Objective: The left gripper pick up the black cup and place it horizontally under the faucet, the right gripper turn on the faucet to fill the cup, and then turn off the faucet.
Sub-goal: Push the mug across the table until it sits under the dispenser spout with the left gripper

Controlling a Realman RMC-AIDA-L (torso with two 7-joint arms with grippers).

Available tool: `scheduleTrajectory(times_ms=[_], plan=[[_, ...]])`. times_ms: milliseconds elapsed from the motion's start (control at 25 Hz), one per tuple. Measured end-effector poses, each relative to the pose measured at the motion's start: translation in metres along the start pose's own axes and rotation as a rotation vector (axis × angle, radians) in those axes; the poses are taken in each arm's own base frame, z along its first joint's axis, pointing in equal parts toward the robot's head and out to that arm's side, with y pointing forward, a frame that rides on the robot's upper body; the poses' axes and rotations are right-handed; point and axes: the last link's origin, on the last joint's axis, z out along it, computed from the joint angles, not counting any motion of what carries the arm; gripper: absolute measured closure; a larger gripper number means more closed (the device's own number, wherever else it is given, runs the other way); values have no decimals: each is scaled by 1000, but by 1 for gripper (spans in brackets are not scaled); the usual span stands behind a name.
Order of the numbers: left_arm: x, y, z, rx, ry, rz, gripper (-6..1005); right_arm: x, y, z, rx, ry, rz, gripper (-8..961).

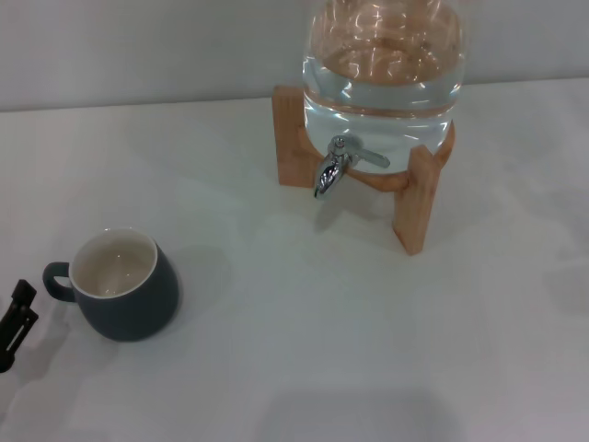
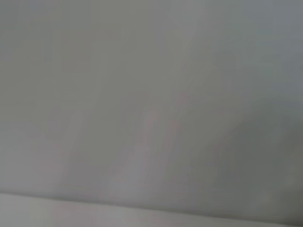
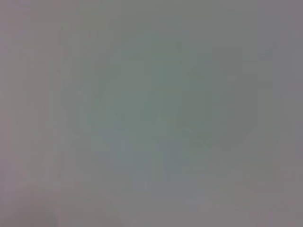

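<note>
One black cup point(image 1: 124, 285) stands upright near the white bench's point(image 1: 294, 368) left edge, just beside the left gripper point(image 1: 16, 324), whose finger spread perhaps cannot be told; one faucet point(image 1: 333, 170) sits well apart.

Only sliver of robot visible in head view: left gripper point(image 1: 17, 322) at frame's lower-left edge. Black throughout, matte finish. Slim, blocky finger pieces with squared tips, stacked segments, small notch between them. No cables, screws or markings discernible. Arm itself out of frame. Wrist views show no part of body.
</note>
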Motion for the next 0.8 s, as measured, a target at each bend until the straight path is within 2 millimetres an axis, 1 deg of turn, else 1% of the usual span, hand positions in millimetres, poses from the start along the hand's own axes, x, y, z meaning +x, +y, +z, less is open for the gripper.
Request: scheduleTrajectory(times_ms=[600,800], plan=[[-16,8,4,-11,-92,-25,132,-1,0,1,-3,0,-4,109],[-18,9,5,-10,-103,-32,132,-1,0,1,-6,1,-4,109]])
